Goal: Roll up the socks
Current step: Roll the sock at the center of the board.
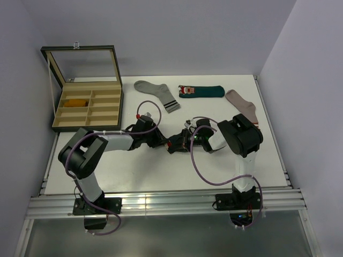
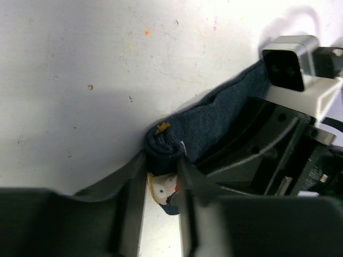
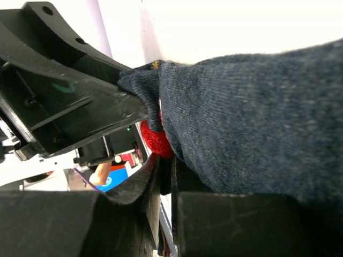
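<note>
The navy sock (image 2: 214, 115), one end rolled, lies in the middle of the white desk (image 1: 161, 171). The left tool (image 2: 161, 163) grasps it at the roll and the right tool (image 3: 165, 171) clenches its flat part. Small coloured specks mark the desk, and pale lilac walls (image 1: 161, 32) enclose it.

Black-and-white left arm (image 1: 115, 142), right arm (image 1: 244, 138), purple cables (image 1: 194, 163), black left gripper (image 2: 162, 201)
</note>
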{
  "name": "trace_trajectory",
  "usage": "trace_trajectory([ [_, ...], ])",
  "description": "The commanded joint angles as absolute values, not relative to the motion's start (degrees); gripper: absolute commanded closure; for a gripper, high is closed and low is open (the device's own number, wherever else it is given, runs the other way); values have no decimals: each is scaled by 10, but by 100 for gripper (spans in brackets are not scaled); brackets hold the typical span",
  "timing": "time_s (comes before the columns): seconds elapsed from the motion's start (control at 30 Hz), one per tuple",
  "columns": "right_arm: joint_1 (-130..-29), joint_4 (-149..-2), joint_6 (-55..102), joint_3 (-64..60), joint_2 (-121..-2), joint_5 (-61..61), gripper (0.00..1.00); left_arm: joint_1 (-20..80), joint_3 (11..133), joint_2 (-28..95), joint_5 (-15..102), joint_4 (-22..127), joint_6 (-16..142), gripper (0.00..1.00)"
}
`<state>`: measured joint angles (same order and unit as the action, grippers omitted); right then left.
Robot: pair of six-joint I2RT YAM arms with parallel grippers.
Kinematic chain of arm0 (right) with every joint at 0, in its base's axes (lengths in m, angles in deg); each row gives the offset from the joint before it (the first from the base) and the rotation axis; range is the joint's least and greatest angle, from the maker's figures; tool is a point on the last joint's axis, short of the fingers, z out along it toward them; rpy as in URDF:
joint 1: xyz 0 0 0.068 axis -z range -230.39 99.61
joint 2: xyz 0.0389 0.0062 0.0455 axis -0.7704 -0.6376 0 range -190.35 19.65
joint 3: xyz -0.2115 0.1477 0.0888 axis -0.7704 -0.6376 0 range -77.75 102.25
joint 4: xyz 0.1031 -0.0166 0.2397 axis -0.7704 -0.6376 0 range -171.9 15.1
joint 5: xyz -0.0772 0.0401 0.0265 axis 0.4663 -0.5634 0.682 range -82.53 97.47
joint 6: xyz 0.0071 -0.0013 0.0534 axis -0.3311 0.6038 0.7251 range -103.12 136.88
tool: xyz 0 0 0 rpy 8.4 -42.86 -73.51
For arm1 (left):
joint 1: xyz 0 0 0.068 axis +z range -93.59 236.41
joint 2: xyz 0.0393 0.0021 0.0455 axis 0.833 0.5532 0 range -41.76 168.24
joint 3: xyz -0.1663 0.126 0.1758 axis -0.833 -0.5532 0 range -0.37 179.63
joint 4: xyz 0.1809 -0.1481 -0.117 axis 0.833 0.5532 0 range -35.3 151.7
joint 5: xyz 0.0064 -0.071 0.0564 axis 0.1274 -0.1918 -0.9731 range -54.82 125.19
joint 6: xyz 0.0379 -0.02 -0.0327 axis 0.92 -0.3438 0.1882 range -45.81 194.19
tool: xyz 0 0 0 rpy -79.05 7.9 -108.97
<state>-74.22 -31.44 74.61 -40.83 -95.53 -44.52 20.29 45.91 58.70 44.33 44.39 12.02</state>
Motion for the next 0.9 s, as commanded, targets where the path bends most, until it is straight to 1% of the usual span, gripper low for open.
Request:
trace_trajectory([
  [0.0,-739,-404,695,-409,-951,-381,89,194,488,604,404,503,138,71],
  [0.03,-739,-412,690,-408,-946,-376,88,193,501,608,400,514,142,73],
  [0.13,-744,-467,653,-399,-914,-346,80,184,527,621,381,563,152,84],
  [0.17,-746,-508,625,-394,-891,-335,75,181,534,623,377,587,156,85],
  [0.23,-760,-570,598,-386,-848,-288,70,177,554,633,363,608,164,89],
  [0.3,-771,-601,562,-380,-816,-232,67,170,575,640,355,641,169,94],
  [0.37,-792,-645,534,-376,-766,-182,66,165,587,643,354,656,178,95],
  [0.4,-801,-657,524,-373,-749,-126,66,162,595,647,354,667,179,96],
  [0.47,-830,-680,492,-370,-703,-73,66,161,604,649,354,677,186,96],
  [0.53,-862,-686,474,-370,-668,1,66,160,614,654,354,687,192,97],
  [0.63,-894,-673,436,-371,-639,66,66,157,627,661,354,699,197,98],
  [0.7,-921,-661,411,-371,-633,74,66,155,635,664,354,704,199,98],
  [0.77,-940,-662,397,-366,-637,109,66,153,639,667,354,710,201,98],
  [0.87,-955,-658,379,-356,-648,128,66,153,640,667,354,712,201,98],
])
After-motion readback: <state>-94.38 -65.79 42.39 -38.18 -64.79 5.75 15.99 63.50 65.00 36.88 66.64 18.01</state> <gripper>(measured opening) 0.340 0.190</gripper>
